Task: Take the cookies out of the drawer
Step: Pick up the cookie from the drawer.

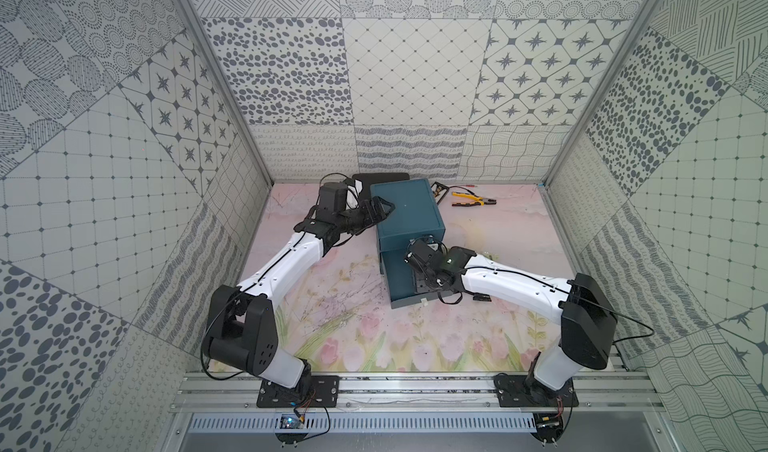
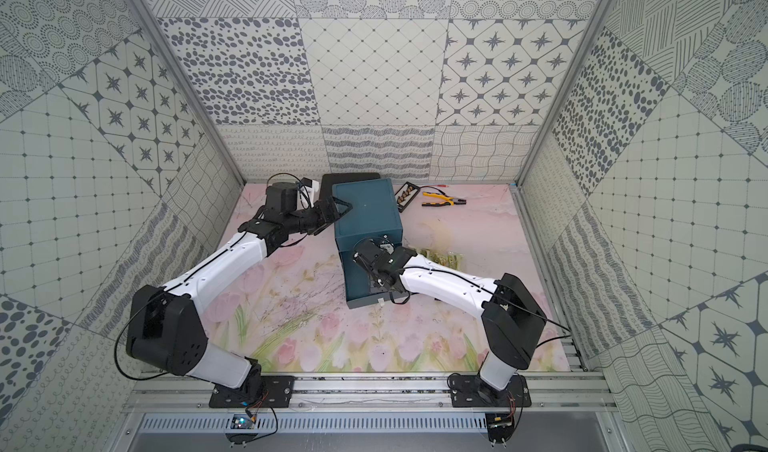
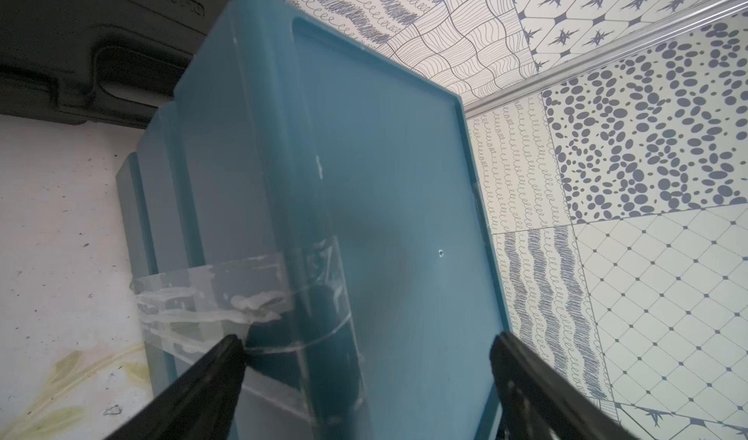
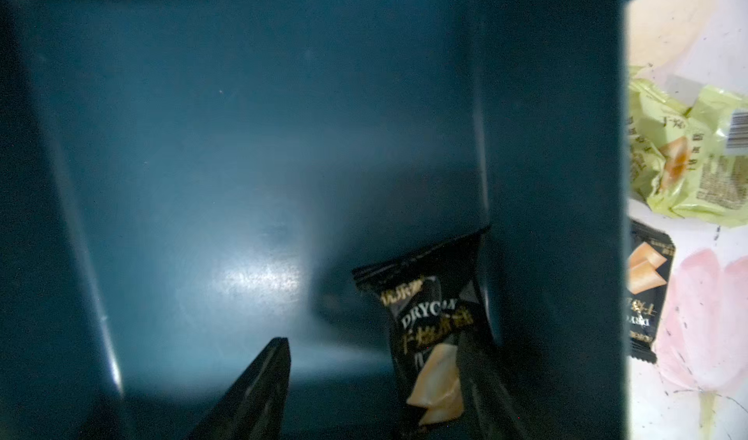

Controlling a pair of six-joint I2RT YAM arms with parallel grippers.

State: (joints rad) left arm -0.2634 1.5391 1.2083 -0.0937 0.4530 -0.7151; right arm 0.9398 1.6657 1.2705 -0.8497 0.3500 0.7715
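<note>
Right wrist view shows my right tool [image 4: 366, 349] low inside the drawer [image 4: 558, 174], fingers spread. The only black packet [image 4: 433, 328] I see inside leans at one finger, not pinched. Other cookies [image 4: 688, 166] lie outside on the table [image 4: 688, 25]. I think the next move is to close on this packet and lift. My left tool [image 3: 368, 343], spread too, straddles the cabinet [image 3: 384, 154] edge.

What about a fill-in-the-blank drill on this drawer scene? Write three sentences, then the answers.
The only small foil cookie packet seen inside the dark teal plastic drawer is ___.
The right claw reaches into that drawer with its jaws ___.
The metal pliers on the floral table have ___ handles.
Missing words: black; open; yellow.
</note>
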